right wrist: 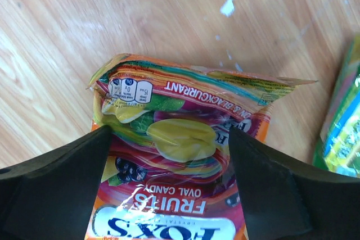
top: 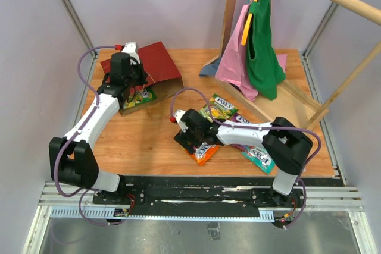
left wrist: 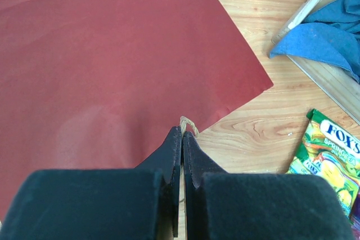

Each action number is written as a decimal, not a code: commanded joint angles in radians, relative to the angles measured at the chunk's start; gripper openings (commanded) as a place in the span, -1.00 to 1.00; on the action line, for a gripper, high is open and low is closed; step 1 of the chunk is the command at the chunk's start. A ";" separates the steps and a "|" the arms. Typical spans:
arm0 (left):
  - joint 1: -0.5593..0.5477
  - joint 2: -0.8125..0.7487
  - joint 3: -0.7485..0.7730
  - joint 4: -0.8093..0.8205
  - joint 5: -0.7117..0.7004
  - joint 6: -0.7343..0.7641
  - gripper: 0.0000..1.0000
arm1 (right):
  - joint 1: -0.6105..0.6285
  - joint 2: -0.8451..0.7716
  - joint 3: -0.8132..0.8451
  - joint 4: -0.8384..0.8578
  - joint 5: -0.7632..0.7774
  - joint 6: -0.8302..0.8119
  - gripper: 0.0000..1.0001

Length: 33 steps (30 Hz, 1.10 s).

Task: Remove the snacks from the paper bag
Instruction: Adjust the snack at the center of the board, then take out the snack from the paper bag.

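Partly done: four snacks lie out on the counter [top: 149, 141], a green [top: 219, 107], an orange packet [right wrist: 180, 99], a purple [top: 243, 119] and a teal [top: 259, 159]. At least one more [top: 139, 97] shows inside the single paper bag [top: 156, 60], which lies on its side. The left end effector [left wrist: 181, 139] is closed on the twine handle [left wrist: 189, 122]; the right end effector [right wrist: 169, 136] stands open over the orange packet

Bright, even light; glare on the packet [right wrist: 179, 139], edges perhaps soft.
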 commanded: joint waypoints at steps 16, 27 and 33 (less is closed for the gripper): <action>-0.003 -0.040 0.017 0.022 0.009 0.002 -0.99 | -0.068 0.263 0.413 0.442 -0.130 0.202 0.46; -0.002 -0.080 -0.006 0.028 0.042 0.000 -0.99 | -0.123 0.556 0.597 0.702 -0.093 0.547 0.22; -0.003 -0.090 -0.012 0.032 0.058 -0.003 -0.99 | -0.131 0.659 0.717 0.708 -0.045 0.635 0.24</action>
